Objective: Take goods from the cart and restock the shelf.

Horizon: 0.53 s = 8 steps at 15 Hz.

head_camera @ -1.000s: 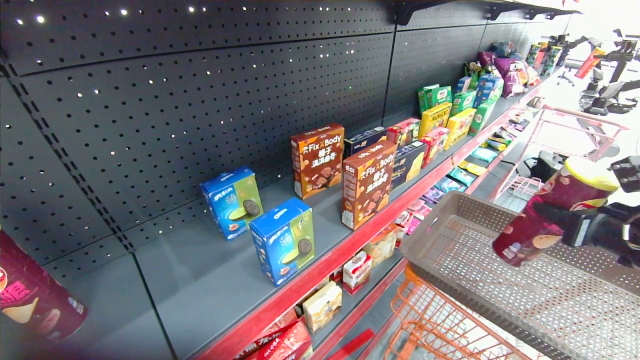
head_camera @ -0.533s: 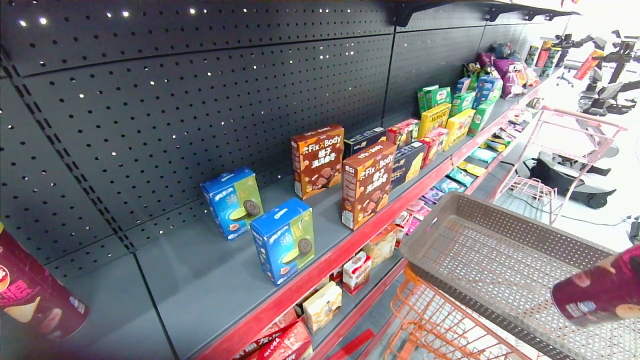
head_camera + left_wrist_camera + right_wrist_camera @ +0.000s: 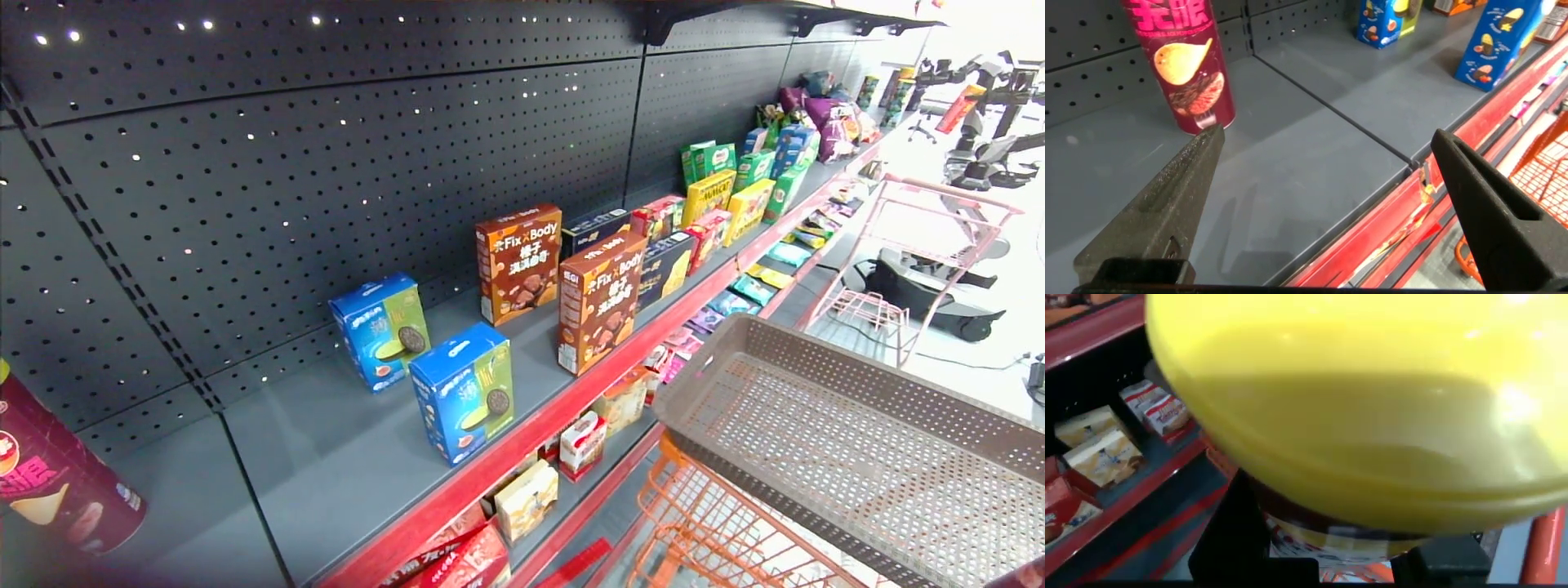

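Clamping cyl. yellow-lidded can (image 3: 1355, 416), R pincer (image 3: 1347, 543).

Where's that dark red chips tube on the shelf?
Head view: the chips tube stands at the shelf's far left, apart from the blue cookie boxes to its right.

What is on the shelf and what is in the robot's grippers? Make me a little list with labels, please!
Shelf: grey metal shelf with a red front edge
Far left: dark red cylindrical chip can, standing upright
Middle: two blue cardboard cookie boxes, then two brown cardboard snack boxes, all upright
Left gripper: open, holding nothing, above the shelf near the standing can
Right gripper: shut on a dark red chip can with a yellow plastic lid
Cart: grey perforated plastic basket on an orange wire cart
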Available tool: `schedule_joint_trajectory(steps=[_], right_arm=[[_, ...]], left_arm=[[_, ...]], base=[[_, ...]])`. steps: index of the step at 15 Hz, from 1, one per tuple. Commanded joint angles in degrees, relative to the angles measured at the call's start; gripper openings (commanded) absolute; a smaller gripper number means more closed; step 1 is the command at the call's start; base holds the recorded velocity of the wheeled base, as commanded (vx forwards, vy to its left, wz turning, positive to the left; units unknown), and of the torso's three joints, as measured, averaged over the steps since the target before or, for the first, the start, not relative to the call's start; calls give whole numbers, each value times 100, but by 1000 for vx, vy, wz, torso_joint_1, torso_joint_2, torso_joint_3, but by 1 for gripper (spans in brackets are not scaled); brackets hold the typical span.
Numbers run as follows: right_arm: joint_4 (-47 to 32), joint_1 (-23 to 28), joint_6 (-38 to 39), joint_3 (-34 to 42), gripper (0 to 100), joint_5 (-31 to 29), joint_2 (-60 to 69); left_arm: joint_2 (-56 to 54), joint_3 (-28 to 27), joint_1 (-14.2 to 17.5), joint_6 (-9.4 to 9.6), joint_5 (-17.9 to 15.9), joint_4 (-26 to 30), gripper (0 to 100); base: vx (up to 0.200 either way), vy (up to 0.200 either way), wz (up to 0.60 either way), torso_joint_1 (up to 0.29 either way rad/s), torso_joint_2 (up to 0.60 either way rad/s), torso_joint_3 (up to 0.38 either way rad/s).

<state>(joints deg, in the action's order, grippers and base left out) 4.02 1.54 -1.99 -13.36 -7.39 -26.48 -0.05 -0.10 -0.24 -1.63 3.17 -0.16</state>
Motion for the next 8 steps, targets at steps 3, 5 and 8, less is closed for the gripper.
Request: schedule_joint_trajectory(steps=[3, 5, 8], right_arm=[[-24, -171, -30, -44, 0, -747, 90], [-24, -259, -39, -35, 0, -799, 99], [-24, -365, -126, 35, 0, -799, 160]], left_arm=[[5, 1, -2, -4, -1, -2, 100], [5, 1, -2, -4, -1, -2, 100], [5, 1, -2, -4, -1, -2, 100]], base=[[0, 0, 0, 0, 0, 0], [0, 0, 0, 0, 0, 0], [0, 0, 400, 3, -2, 2]])
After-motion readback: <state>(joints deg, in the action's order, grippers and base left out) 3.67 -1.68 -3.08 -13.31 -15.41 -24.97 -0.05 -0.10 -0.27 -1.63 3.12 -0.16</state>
